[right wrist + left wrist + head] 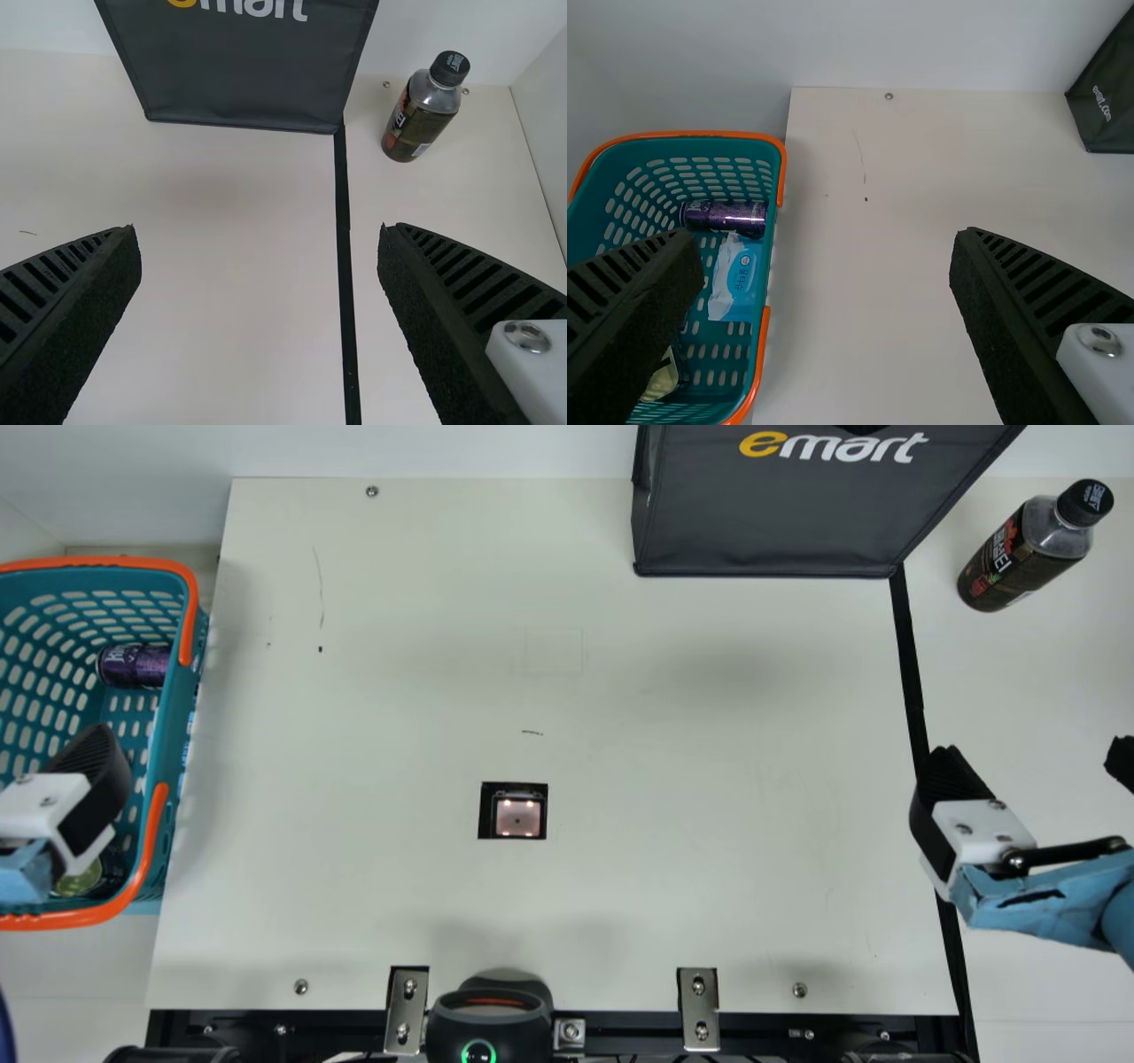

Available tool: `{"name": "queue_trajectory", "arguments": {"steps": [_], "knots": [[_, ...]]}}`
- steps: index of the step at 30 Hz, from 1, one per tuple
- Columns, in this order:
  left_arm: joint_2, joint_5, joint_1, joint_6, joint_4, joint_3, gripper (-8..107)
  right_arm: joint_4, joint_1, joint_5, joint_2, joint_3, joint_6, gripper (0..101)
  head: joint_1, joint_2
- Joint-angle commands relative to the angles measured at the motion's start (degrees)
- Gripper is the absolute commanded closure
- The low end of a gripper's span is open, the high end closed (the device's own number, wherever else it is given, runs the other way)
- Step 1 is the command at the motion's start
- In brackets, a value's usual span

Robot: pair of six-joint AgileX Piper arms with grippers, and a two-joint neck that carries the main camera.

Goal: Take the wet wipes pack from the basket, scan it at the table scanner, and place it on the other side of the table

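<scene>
My left gripper (89,788) is over the basket (168,726) at the main view's left. In the left wrist view, the left gripper (827,257) is open and empty. The wet wipes pack (735,279), white and blue, lies in the teal basket (769,257) beside a purple can. The table scanner (518,817) is a small lit square set into the cream tabletop. At the main view's right my right gripper (1032,757) stands open above the black strip; the right wrist view shows nothing between the fingers of the right gripper (259,252).
A purple can (133,666) and a jar-like item (78,879) are also in the basket. A dark shopping bag (771,514) stands at the back, with a dark bottle (1023,553) to its right. A black device (489,1019) sits at the front edge between metal brackets.
</scene>
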Motion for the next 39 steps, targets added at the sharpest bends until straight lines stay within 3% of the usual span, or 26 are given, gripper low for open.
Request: {"name": "queue_trajectory", "arguments": {"steps": [1, 15, 29, 39], "knots": [[0.0, 0.0, 0.0, 0.0, 0.0, 0.0, 9, 0.0, 0.0, 0.0, 0.0, 0.0, 0.0, 6, -1.7, 1.4], [0.0, 0.0, 0.0, 0.0, 0.0, 0.0, 9, 0.0, 0.0, 0.0, 0.0, 0.0, 0.0, 6, -1.7, 20.1], [0.3, -0.1, 0.4, -0.5, 0.0, 0.1, 9, 0.0, 0.0, 0.0, 0.0, 0.0, 0.0, 6, -1.7, 20.1], [2.8, -2.2, 11.3, -6.6, 0.2, 2.0, 9, 0.0, 0.0, 0.0, 0.0, 0.0, 0.0, 6, -1.7, 20.1]]}}
